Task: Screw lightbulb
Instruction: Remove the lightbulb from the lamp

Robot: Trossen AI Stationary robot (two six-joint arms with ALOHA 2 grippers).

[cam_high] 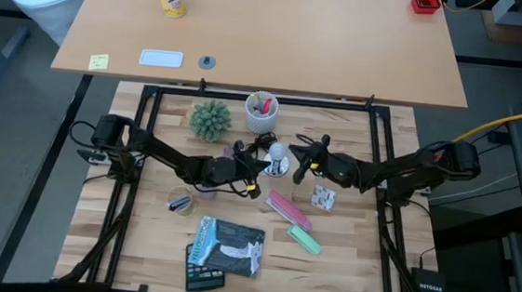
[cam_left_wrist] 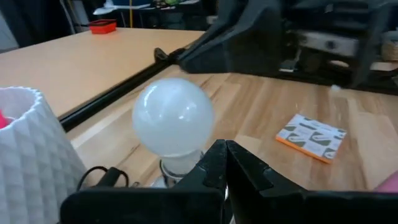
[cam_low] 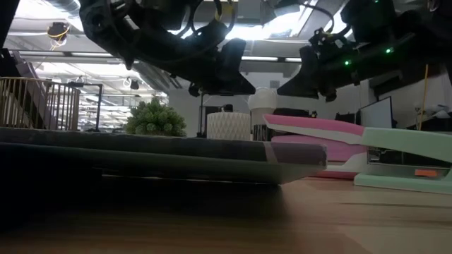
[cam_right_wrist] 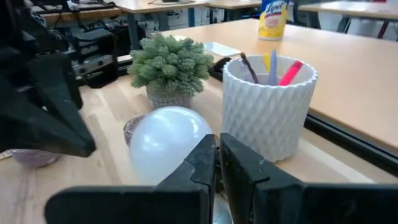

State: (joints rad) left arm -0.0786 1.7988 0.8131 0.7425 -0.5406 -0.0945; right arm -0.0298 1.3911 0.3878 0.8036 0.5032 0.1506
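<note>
The frosted-white lightbulb [cam_high: 277, 151] stands upright, base down, in the round silver fixture [cam_high: 279, 169] at the table's middle. It also shows in the left wrist view [cam_left_wrist: 173, 122] and the right wrist view [cam_right_wrist: 164, 142]. My left gripper [cam_high: 261, 170] is shut, its tips just to the bulb's left, near the bulb's neck [cam_left_wrist: 179, 165]. My right gripper [cam_high: 298, 173] is shut, its tips just to the bulb's right. In each wrist view the shut fingertips [cam_left_wrist: 224, 152] [cam_right_wrist: 217, 152] stand low beside the bulb's globe. My left gripper's shut fingertips stand close against the bulb's lower side; I cannot tell whether they touch it. My right gripper's shut fingertips stand close against the bulb's other lower side; I cannot tell whether they touch it.
A white cup of pens [cam_high: 262, 112] and a small green plant [cam_high: 210, 119] stand just behind the bulb. A sticky-note pad [cam_high: 323, 198], a pink stapler [cam_high: 288, 207], a green stapler [cam_high: 306, 240], a small bowl [cam_high: 180, 201] and a dark packet [cam_high: 225, 246] lie nearer.
</note>
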